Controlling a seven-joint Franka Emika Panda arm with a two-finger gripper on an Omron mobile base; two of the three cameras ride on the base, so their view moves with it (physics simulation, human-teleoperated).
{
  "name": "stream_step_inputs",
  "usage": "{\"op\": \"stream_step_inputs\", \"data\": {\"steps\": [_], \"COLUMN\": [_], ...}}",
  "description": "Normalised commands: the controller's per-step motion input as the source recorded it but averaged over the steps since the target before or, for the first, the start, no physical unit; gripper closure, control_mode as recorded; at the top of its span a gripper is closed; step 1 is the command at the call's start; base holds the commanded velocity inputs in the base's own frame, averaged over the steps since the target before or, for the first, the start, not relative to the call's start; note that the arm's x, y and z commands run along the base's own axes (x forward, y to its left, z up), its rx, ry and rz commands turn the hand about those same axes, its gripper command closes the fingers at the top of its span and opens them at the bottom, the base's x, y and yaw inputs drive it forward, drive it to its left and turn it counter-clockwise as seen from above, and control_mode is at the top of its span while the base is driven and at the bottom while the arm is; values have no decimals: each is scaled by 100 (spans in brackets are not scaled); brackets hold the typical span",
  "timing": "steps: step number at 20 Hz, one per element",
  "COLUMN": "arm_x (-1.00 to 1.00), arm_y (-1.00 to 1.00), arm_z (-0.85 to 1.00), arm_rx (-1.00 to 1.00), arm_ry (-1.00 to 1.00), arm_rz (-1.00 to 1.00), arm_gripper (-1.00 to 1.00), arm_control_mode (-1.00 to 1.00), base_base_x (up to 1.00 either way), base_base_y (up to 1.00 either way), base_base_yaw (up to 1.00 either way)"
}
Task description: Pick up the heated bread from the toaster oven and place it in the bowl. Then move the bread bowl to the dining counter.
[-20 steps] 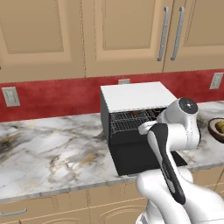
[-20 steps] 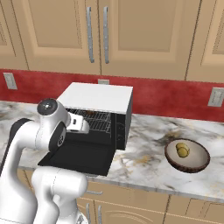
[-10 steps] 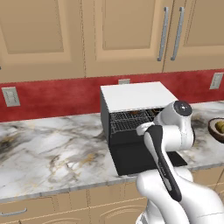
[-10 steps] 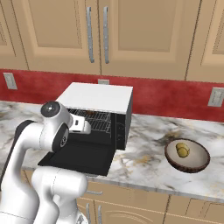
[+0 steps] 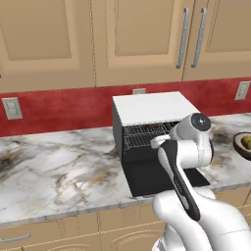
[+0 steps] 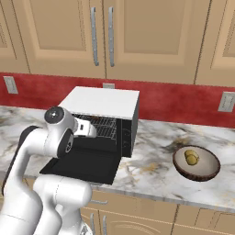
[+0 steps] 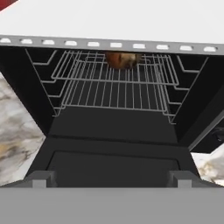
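The toaster oven (image 5: 151,108) stands on the marble counter with its white top (image 6: 103,102) and its black door (image 7: 114,162) dropped open. The heated bread (image 7: 121,60), a golden-brown roll, sits at the back of the wire rack (image 7: 116,85) and shows as a brown spot (image 5: 151,126) inside. My gripper (image 7: 111,180) is open, level with the door's front edge. It points straight into the oven, well short of the roll, with nothing between its fingertips (image 7: 42,180). The dark-brown bowl (image 6: 209,169) rests to the right of the oven with a yellowish lump (image 6: 190,157) in it.
A red wall and tan upper cabinets (image 5: 142,39) back the counter (image 5: 59,171). Outlets (image 5: 12,108) sit on the wall. My own white arm (image 6: 57,135) stands before the oven's left half in the right base view. Open marble lies between oven and bowl (image 6: 151,151).
The arm has shifted slightly in front of the oven mouth. The gripper has stayed open; oven, roll and bowl have not moved.
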Motion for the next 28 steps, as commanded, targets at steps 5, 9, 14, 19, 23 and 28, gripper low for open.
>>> {"op": "stream_step_inputs", "data": {"steps": [5, 9, 14, 19, 23, 28], "arm_x": [45, 33, 21, 6, 2, 10], "arm_y": [5, 1, 3, 7, 4, 1], "arm_z": [-7, -13, -8, -10, -21, -28], "arm_rx": [0, 0, 0, 0, 0, 0], "arm_ry": [-2, -1, -7, -13, -12, -9], "arm_rz": [-7, -5, -3, -1, 0, 0], "arm_gripper": [-100, -100, -100, -100, -100, -100], "arm_control_mode": [-100, -100, -100, -100, -100, -100], "base_base_x": [0, 0, 0, 0, 0, 0], "base_base_y": [0, 0, 0, 0, 0, 0], "base_base_yaw": [0, 0, 0, 0, 0, 0]}}
